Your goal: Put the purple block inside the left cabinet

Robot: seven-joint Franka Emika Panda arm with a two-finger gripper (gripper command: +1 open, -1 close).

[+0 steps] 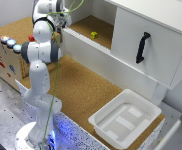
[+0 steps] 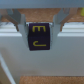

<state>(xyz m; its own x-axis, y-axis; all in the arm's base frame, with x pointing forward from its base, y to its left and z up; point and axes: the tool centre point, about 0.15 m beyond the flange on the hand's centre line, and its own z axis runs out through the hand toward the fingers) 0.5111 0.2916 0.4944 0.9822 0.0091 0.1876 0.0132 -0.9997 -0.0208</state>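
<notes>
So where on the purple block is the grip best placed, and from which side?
On its two opposite flat side faces, from above. In the wrist view the purple block sits square between the fingers of the gripper, lettered face showing, above the left cabinet's white front wall. This hold looks sound.

Matt cork floor inside the smooth white left cabinet.

Exterior view looks down from high; wrist view (close) faces the left cabinet.

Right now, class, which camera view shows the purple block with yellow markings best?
The wrist view: the purple block with yellow markings fills its centre between the gripper fingers. The exterior view hides it behind the arm.
</notes>
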